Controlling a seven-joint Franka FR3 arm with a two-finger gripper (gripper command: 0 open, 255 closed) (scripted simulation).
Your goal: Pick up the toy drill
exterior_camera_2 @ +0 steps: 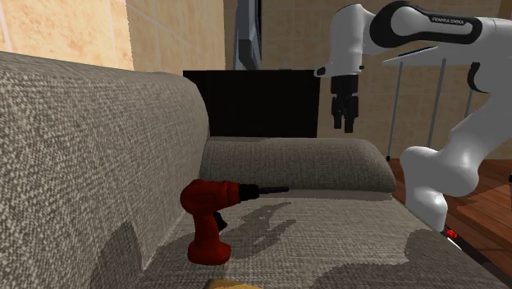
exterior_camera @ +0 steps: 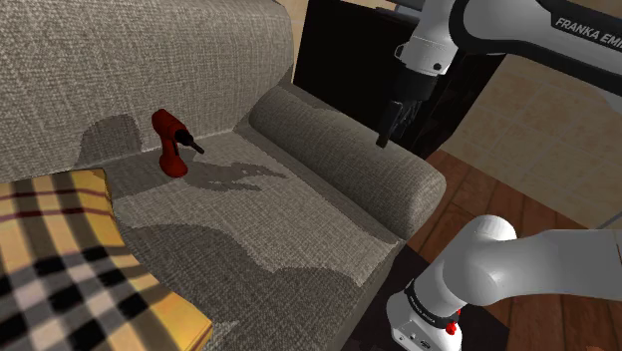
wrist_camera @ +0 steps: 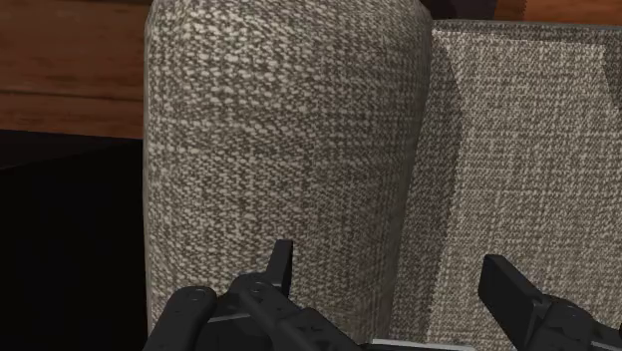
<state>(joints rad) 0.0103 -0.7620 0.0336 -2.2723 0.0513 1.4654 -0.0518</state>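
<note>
One red toy drill (exterior_camera: 171, 145) stands upright on its base on the grey woven sofa seat (exterior_camera: 249, 219). It sits just beside the foot of the backrest (exterior_camera: 120, 60). In the second exterior view we see the toy drill (exterior_camera_2: 215, 220) from the side, with its black bit pointing level toward the armrest (exterior_camera_2: 312, 164). Its shadow lies on the seat fabric next to it.

At the shoulder view's lower left, a cushion (exterior_camera: 60, 259) in a yellow, black and white plaid lies on the seat, apart from the drill. The rounded armrest (exterior_camera: 349, 150) closes the seat on the far side of the drill.

The pincer (exterior_camera: 383, 140) hangs above that armrest, pointing down and well apart from the drill. In the wrist view we find the pincer (wrist_camera: 389, 261) wide: its two black fingers stand apart with nothing between them, and the armrest's weave lies below.

The white arm (exterior_camera: 439, 45) carries it in from the shoulder view's upper right. Behind the sofa we see a black area (exterior_camera: 339, 50), and a wooden floor (exterior_camera: 498, 189) lies past the armrest.
</note>
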